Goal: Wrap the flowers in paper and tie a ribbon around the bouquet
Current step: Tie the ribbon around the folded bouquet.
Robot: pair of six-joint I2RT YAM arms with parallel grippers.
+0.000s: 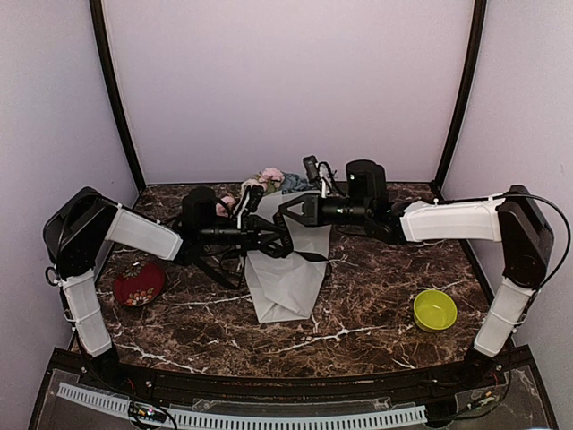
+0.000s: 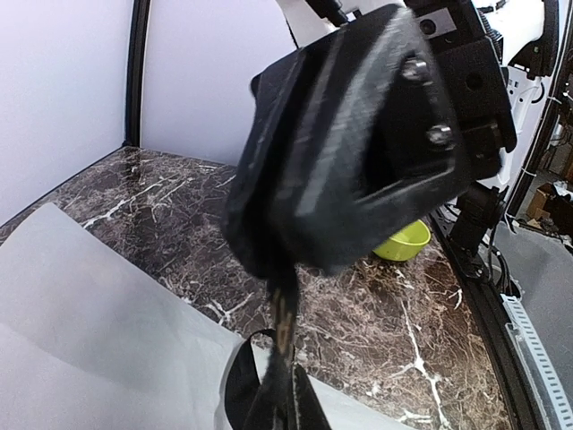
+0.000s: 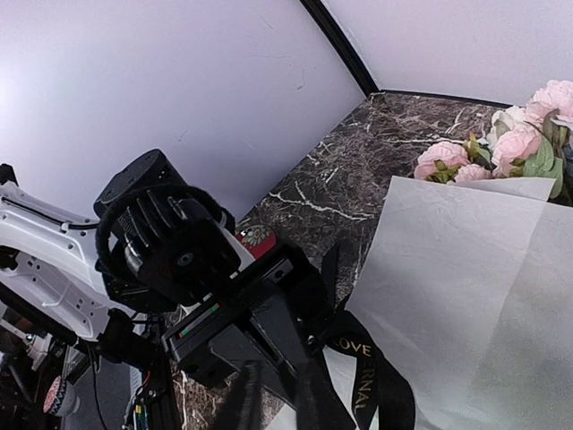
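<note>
The bouquet lies mid-table: pink and white flowers stick out of the far end of a cone of frosted white paper. The black ribbon, with gold lettering, loops over the paper. My left gripper is shut on the ribbon just above the cone. My right gripper is a little above and behind it. It is slightly open around the same ribbon, and a short strip of ribbon runs taut between the two. The stems are hidden inside the paper.
A lime-green bowl sits at the near right of the marble table. A red patterned bowl is at the near left, under my left arm. White walls close in the back and sides.
</note>
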